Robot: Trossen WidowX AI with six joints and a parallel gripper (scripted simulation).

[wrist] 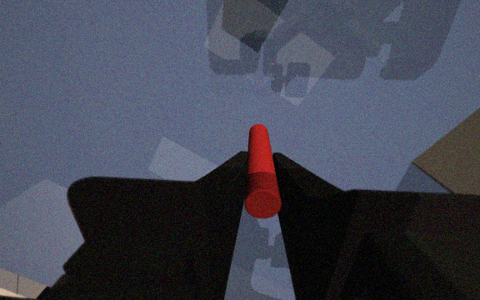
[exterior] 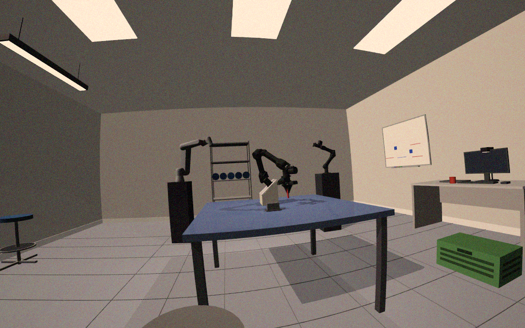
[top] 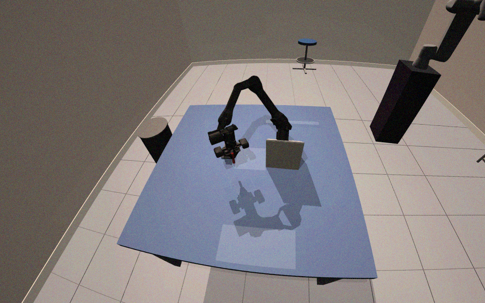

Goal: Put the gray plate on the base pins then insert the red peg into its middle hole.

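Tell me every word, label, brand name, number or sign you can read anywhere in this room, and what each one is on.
None: no view shows a readable word or number.
Whiteboard: only small blue squares and short red and blue strokes, no letters.
Monitor: screen dark.
Green crate: dark slots and a small dark plate, too small to read.
Red peg, gripper, blue table, slanted plate: unmarked.
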